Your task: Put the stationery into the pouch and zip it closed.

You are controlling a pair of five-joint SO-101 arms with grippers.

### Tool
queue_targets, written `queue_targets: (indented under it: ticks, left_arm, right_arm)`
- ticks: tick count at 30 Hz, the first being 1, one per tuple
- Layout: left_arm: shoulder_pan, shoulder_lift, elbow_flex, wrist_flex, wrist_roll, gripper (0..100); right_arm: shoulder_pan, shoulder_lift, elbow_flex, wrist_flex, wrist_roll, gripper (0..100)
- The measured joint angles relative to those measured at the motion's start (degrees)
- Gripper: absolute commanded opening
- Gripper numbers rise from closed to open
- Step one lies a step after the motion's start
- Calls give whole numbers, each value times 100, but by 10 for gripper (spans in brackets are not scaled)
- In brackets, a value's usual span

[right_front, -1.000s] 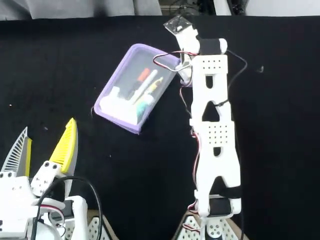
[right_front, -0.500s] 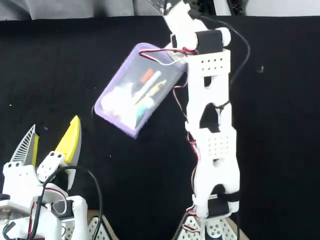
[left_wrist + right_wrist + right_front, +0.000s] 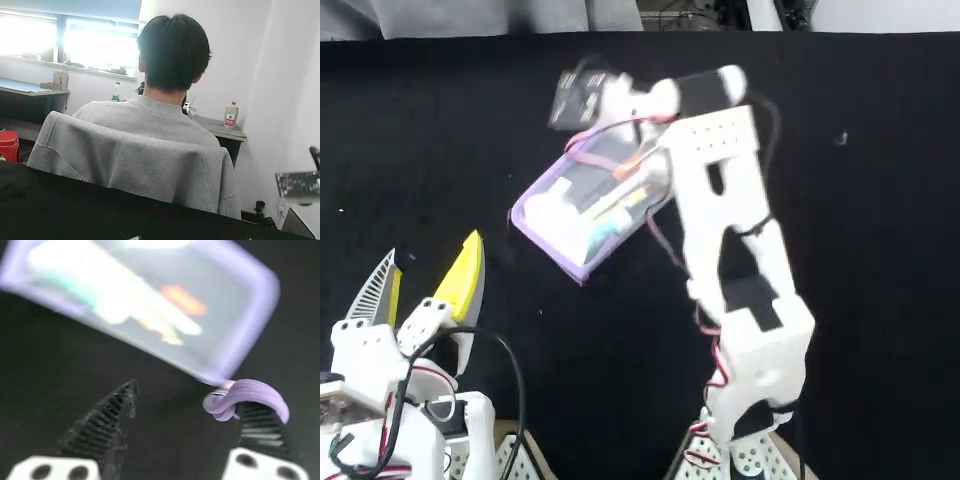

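Observation:
The clear pouch (image 3: 582, 205) with lilac edges lies tilted on the black table, with pens and other stationery (image 3: 610, 200) inside it. The right arm (image 3: 725, 190) stretches across the pouch's far end, its wrist (image 3: 610, 100) above the far corner. In the right wrist view, my right gripper (image 3: 182, 400) is open just off the pouch (image 3: 150, 305), and the pouch's lilac pull loop (image 3: 245, 397) hangs over one finger. My left gripper (image 3: 420, 280) stands open at the near left, well away from the pouch, with nothing between its fingers.
The black table (image 3: 860, 200) runs to the far edge, where a person in grey sits with their back turned (image 3: 150, 135). The arm bases (image 3: 740, 450) stand at the near edge.
The right arm has swung left over the pouch's far end. The pouch has shifted and turned slightly. The left gripper barely moved.

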Motion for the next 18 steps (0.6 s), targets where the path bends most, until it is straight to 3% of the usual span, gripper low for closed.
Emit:
queue_targets:
  ticks: [3,9,12,16,18]
  left_arm:
    - [0,0,325,0,0,310]
    - [0,0,677,0,0,309]
    - [0,0,791,0,0,228]
    - [0,0,1081,0,0,24]
    - [0,0,1248,0,0,51]
  right_arm:
    - [-220,-202,730,0,105,312]
    - [97,-712,281,0,114,311]
    - [484,-949,-220,0,70,304]
    - [897,-1345,-738,0,-897,171]
    - [1108,-1565,-818,0,-1635,93]
